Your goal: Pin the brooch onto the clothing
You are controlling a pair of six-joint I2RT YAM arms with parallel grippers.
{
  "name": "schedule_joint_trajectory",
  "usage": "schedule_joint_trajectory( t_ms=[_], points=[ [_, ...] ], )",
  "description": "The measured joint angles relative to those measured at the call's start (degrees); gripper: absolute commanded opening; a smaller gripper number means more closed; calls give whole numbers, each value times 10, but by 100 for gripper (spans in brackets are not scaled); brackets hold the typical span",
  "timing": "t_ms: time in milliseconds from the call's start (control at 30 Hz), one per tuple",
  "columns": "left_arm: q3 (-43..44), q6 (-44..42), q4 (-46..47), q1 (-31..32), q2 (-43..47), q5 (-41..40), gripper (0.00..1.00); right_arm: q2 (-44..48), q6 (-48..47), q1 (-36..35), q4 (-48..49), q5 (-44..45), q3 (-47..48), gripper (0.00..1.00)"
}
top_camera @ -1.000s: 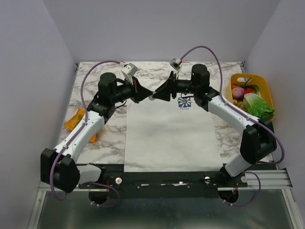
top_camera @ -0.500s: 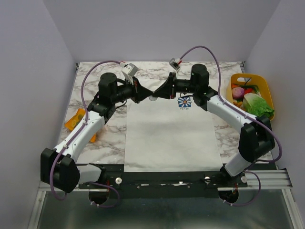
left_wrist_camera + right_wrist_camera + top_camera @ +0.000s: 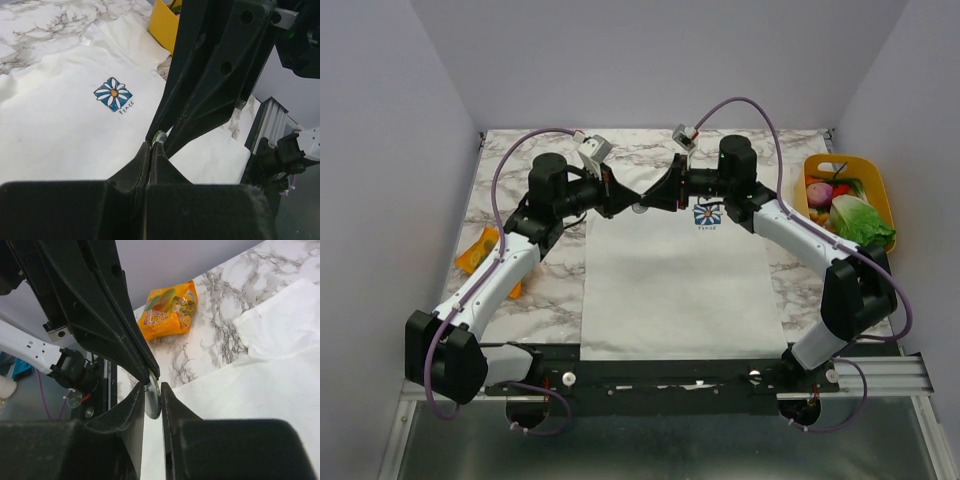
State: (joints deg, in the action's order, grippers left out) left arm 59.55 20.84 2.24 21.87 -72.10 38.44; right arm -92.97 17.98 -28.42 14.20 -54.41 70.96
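Far left, a crinkly orange snack packet [image 3: 483,252] sits on the marble table [image 3: 640,140]. The left gripper [image 3: 152,146] is pinched tight on the edge of the tiny round silver-grey brooch [image 3: 153,401], up in the air over the collar end of the white short-sleeved T-shirt [image 3: 670,280]. The right gripper [image 3: 152,390] meets it tip to tip, jaws clamped narrow around the disc. A yellow plastic tub [image 3: 881,190] of veg is far right.
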Motion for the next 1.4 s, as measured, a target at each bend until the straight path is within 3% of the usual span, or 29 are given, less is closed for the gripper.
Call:
schedule_joint_trajectory(
  t_ms=[100,200,733,900,1133,1300,1400],
  points=[
    [0,0,-4,0,0,-4,0,0,-18,0,-10,3,-1,76],
    [2,0,-5,0,0,-5,0,6,-30,0,-9,7,-16,88],
    [9,0,-16,0,0,-20,0,45,-15,4,19,19,-50,88],
    [12,7,-21,4,0,-46,0,45,-27,4,4,59,-47,88],
    [60,61,-71,35,0,-189,0,67,-90,-17,-58,236,-47,88],
    [82,131,-83,45,0,-269,0,92,-170,-105,-70,413,-47,86],
    [82,167,-86,44,0,-295,0,94,-219,-163,-59,507,-50,78]
  ],
)
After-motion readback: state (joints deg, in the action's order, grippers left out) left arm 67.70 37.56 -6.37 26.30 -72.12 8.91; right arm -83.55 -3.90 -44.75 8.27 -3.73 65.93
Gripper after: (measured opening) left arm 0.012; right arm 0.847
